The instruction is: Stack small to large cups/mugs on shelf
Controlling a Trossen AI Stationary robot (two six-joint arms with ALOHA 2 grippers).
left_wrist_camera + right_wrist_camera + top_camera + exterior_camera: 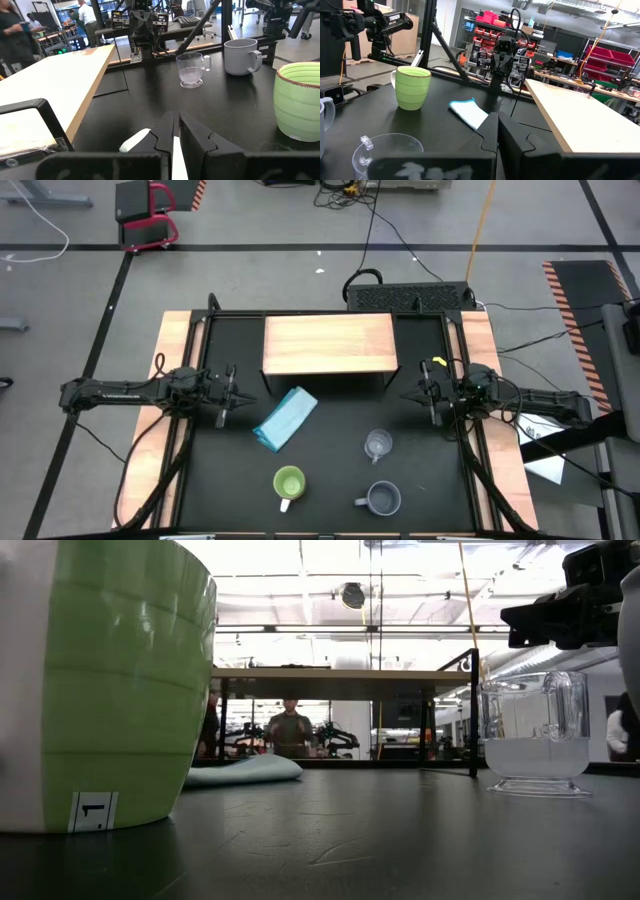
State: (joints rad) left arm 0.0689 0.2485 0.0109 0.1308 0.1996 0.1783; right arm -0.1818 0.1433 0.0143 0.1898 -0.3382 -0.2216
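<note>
The clear glass cup [378, 445] stands on the black table, right of middle. The grey-blue mug [382, 499] stands near the front edge, and the lime-green mug [288, 483] with a white handle stands front centre. The light-wood shelf [329, 345] stands at the far middle. My left gripper [232, 395] hovers at the table's left, shut and empty. My right gripper [424, 395] hovers at the right, shut and empty. The left wrist view shows the glass cup [190, 69], the grey mug [241, 56] and the green mug [297, 100].
A light blue folded cloth [286, 419] lies between the shelf and the green mug. Wooden side strips [168, 380] run along both table sides. People [290, 730] stand in the room beyond the table.
</note>
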